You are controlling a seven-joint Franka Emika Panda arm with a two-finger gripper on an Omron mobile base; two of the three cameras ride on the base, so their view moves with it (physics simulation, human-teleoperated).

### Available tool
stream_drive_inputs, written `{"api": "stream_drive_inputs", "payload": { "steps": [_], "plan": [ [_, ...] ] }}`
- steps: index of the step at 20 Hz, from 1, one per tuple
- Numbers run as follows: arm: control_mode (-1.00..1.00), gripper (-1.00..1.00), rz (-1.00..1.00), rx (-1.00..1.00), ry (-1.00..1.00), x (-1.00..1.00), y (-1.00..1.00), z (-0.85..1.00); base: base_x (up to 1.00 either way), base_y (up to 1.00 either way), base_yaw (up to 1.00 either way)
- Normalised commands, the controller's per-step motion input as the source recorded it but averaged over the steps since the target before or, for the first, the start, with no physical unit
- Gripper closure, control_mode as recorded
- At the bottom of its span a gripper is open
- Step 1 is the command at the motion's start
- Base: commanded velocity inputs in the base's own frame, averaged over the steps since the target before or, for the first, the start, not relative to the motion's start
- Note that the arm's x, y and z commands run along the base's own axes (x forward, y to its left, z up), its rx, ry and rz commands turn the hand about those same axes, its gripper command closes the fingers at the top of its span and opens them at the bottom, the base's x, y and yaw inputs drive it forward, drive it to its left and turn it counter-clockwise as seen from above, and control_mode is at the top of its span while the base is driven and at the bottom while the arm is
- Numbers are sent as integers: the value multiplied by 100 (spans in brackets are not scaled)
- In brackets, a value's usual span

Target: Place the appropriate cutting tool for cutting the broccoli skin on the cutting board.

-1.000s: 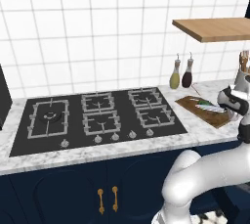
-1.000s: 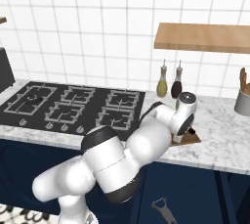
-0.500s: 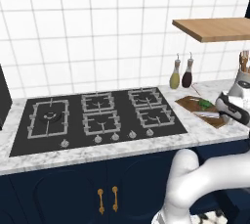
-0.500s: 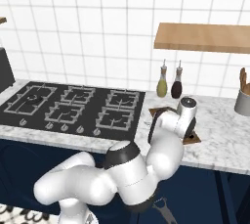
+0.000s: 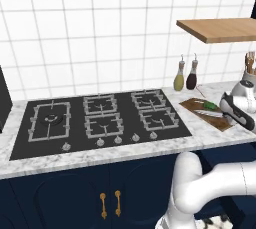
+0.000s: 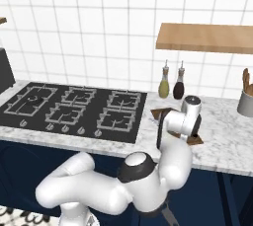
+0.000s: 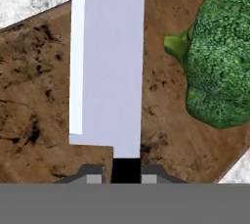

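Marble bench holds the cutting board and broccoli. The tool is open around the knife handle; it looks stiff, light and sharp.

I see flat, even rendered light in all views, with no glare and only faint shadows. My hand view is sharp close-up on the blade, its face washed pale; base views look slightly soft.
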Motion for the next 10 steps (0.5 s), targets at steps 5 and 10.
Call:
{"api": "stream_drive_inputs", "payload": {
  "steps": [5,10],
  "plan": [
    [-100,-100,2,0,0,0,0,-19,0,0,0],
    [-100,-100,0,0,0,-41,0,37,0,0,0]
  ]
}}
